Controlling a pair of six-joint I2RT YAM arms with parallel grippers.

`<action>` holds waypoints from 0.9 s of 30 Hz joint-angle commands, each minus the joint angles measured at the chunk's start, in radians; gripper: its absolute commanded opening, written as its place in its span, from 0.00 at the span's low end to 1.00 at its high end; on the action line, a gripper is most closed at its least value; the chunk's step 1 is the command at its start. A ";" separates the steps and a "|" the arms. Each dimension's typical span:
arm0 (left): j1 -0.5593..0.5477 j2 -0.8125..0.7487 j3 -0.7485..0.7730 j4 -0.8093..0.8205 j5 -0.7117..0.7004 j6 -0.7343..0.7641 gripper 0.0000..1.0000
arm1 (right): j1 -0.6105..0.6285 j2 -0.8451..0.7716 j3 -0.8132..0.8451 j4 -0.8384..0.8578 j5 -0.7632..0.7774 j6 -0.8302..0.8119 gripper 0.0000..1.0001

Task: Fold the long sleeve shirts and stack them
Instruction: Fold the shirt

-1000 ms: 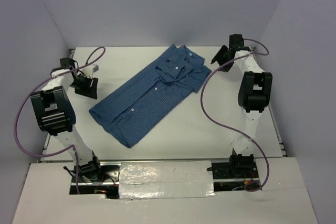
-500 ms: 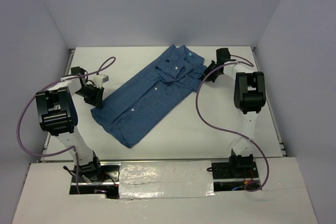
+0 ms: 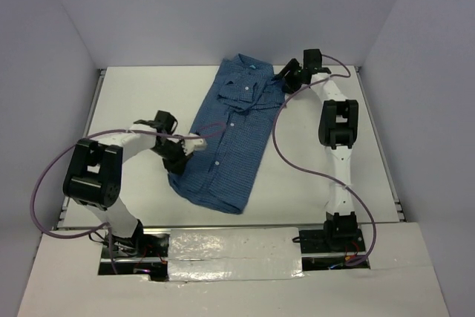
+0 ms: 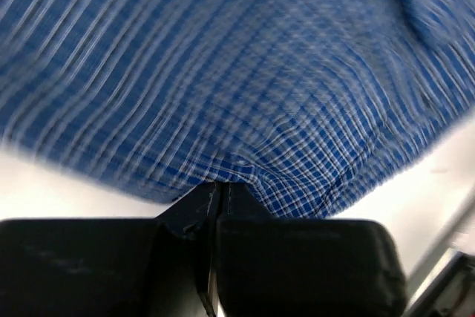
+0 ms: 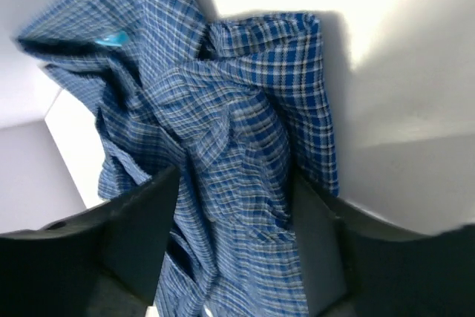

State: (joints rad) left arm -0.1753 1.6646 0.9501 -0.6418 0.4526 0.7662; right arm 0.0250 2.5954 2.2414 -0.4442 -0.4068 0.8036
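Both grippers tend one blue finely checked button-up shirt [image 3: 226, 139], which lies lengthwise on the white table [image 3: 133, 94]. Your left gripper [image 4: 220, 187] pinches its left edge, likely to pull it straight. Your right gripper [image 5: 230, 206] is spread astride the bunched shoulder cloth.

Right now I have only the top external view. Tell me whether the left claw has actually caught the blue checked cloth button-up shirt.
Observer: In the left wrist view, the left claw is closed on a pinch of the blue checked cloth button-up shirt, right at its edge.
Operator: Now check the right claw.
Observer: In its wrist view, the right claw has its fingers apart with bunched cloth between them. They are not clamping it.
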 commanded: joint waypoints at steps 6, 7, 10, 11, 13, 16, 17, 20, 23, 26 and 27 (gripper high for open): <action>-0.078 -0.076 -0.071 -0.234 0.124 0.169 0.22 | -0.089 -0.196 -0.109 -0.057 0.071 -0.118 0.77; -0.079 -0.101 -0.080 -0.242 0.123 0.179 0.24 | -0.095 -0.233 -0.136 -0.070 0.107 -0.160 0.78; -0.078 -0.202 -0.091 -0.266 0.104 0.199 0.33 | -0.097 -0.386 -0.256 -0.137 0.193 -0.230 0.80; -0.076 -0.225 -0.076 -0.268 0.086 0.190 0.35 | -0.094 -0.485 -0.366 -0.146 0.207 -0.253 0.81; -0.072 -0.301 -0.051 -0.259 0.066 0.179 0.36 | -0.070 -0.608 -0.530 -0.108 0.207 -0.257 0.82; -0.038 -0.384 0.018 -0.249 0.046 0.188 0.37 | -0.001 -0.953 -0.999 -0.010 0.198 -0.230 0.87; -0.033 -0.416 0.047 -0.248 0.043 0.215 0.39 | 0.025 -1.010 -1.073 0.019 0.198 -0.213 0.88; -0.016 -0.488 0.058 -0.251 0.049 0.338 0.47 | 0.174 -1.210 -1.328 0.038 0.220 -0.152 0.88; -0.015 -0.545 0.015 -0.268 0.066 0.450 0.59 | 0.323 -1.342 -1.538 0.088 0.195 -0.068 0.87; -0.015 -0.572 -0.045 -0.242 0.086 0.490 0.60 | 0.446 -1.432 -1.715 0.186 0.158 0.074 0.83; -0.015 -0.581 -0.062 -0.239 0.090 0.519 0.60 | 0.476 -1.451 -1.749 0.200 0.161 0.132 0.82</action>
State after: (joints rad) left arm -0.1925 1.1004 0.9394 -0.8654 0.4961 1.1545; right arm 0.4366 1.2049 0.5785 -0.3508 -0.2417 0.7696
